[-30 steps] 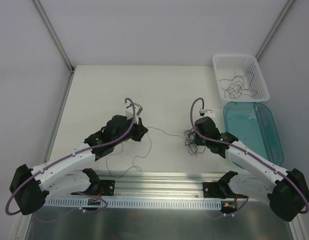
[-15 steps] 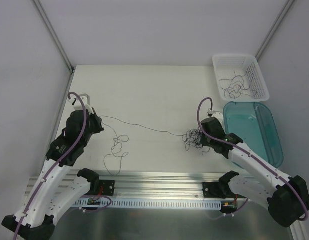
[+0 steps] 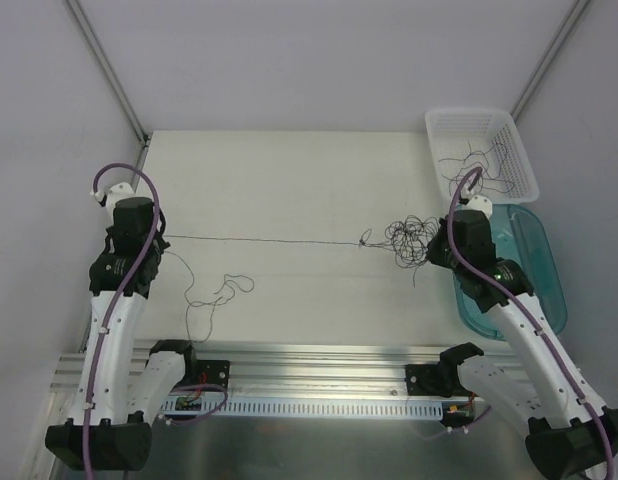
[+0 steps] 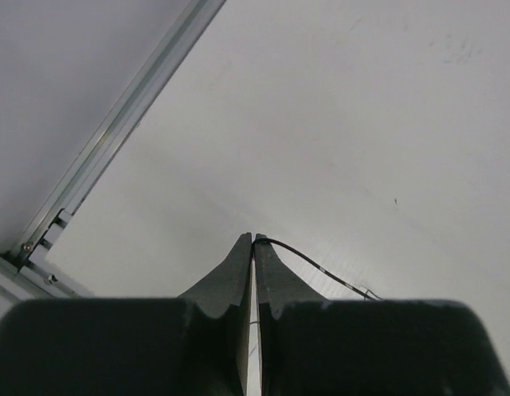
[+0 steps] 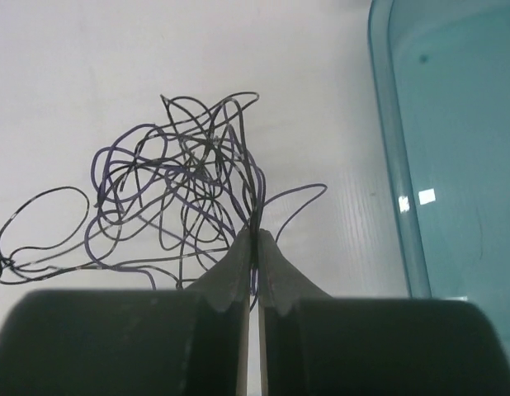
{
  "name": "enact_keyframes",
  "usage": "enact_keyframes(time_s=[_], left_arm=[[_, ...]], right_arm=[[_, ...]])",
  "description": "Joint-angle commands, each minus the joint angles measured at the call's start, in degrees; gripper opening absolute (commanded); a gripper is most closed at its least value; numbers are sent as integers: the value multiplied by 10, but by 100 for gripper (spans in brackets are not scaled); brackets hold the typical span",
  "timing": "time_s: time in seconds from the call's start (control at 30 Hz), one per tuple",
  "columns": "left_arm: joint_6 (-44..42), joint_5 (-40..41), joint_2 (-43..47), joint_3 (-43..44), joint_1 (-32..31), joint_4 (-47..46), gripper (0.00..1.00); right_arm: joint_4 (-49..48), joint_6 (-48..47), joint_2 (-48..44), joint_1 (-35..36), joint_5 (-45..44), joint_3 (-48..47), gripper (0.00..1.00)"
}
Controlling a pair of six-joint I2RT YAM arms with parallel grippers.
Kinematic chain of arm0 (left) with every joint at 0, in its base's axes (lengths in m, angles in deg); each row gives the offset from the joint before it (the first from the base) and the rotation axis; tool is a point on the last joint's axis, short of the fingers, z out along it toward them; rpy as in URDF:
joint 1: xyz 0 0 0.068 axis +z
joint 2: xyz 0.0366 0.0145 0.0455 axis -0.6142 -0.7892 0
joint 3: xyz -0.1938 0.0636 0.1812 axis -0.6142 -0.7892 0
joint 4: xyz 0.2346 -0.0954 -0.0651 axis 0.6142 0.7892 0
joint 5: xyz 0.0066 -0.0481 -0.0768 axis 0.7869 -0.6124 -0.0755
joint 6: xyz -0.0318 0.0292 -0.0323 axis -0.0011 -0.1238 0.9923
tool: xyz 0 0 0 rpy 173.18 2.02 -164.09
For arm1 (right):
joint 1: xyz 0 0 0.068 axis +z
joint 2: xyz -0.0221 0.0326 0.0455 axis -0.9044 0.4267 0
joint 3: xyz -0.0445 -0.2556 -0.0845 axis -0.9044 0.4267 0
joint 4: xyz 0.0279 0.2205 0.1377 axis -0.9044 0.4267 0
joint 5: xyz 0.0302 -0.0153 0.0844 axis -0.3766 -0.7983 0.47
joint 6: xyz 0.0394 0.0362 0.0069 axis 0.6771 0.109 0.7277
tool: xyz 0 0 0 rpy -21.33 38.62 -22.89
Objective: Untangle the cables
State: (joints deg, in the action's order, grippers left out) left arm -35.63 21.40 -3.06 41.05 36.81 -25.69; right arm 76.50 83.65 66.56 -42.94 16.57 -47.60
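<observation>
A wad of thin dark purplish cables [image 3: 409, 238] hangs at my right gripper [image 3: 436, 246], which is shut on several of its strands; the right wrist view shows the wad [image 5: 177, 181] fanned out from the closed tips [image 5: 256, 238]. One strand [image 3: 259, 240] runs taut and straight leftward from the wad to my left gripper [image 3: 161, 237], which is shut on it partway along at the tips [image 4: 253, 241]. The strand's loose tail [image 3: 214, 297] squiggles on the table below the left gripper. A small knot [image 3: 364, 240] sits on the taut strand beside the wad.
A white basket [image 3: 519, 135] at the back right holds several loose cable strands [image 3: 474, 170]. A teal tray [image 3: 534, 260] lies just right of the right gripper. A metal rail [image 3: 319, 375] runs along the near table edge, and a frame post [image 4: 115, 140] borders the left side.
The left gripper moved further left and back, and the right gripper moved right and back toward the teal tray. The strand between them went from slack to taut and straight.
</observation>
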Motion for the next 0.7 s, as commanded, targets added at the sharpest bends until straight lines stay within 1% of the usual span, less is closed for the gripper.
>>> enact_keyframes(time_s=[0.0,0.03,0.07,0.13,0.17,0.27,0.3,0.33,0.37,0.4,0.43,0.5,0.53,0.57,0.63,0.67], left_arm=[[-17,22,-10,17,76,-6,0],[-17,13,-11,16,95,-17,0],[-17,-1,-13,15,129,-20,0],[-16,-30,-26,12,154,-24,0],[-10,-33,-34,7,158,-27,0],[2,-88,-36,-19,158,-42,0],[2,-139,-33,-28,158,-49,0],[4,-165,-31,-53,158,-56,0],[0,-202,-22,-67,158,-76,0],[1,-252,-17,-80,157,-84,0],[0,-283,-11,-108,153,-95,0],[-14,-328,4,-137,140,-127,0],[-18,-355,7,-159,134,-135,0],[-28,-365,12,-168,126,-143,0],[-32,-396,14,-181,106,-159,0],[-37,-405,15,-182,98,-164,0]], right_arm=[[38,-46,3,-43,2,-51,1],[37,-47,7,-52,21,-55,1],[35,-48,10,-58,33,-58,1],[24,-44,15,-76,74,-58,1],[17,-46,18,-76,93,-55,1],[0,-41,39,-76,168,-36,1],[-6,-37,45,-73,192,-18,1],[-24,-32,52,-68,216,-3,1],[-34,-31,56,-54,226,9,4],[-45,-30,62,-44,232,26,8],[-46,-31,68,-32,232,32,24],[-45,-35,85,7,217,36,39],[-43,-37,88,24,188,34,49],[-43,-48,93,57,177,30,52],[-42,-60,100,85,142,11,58],[-42,-81,104,108,139,3,58]])
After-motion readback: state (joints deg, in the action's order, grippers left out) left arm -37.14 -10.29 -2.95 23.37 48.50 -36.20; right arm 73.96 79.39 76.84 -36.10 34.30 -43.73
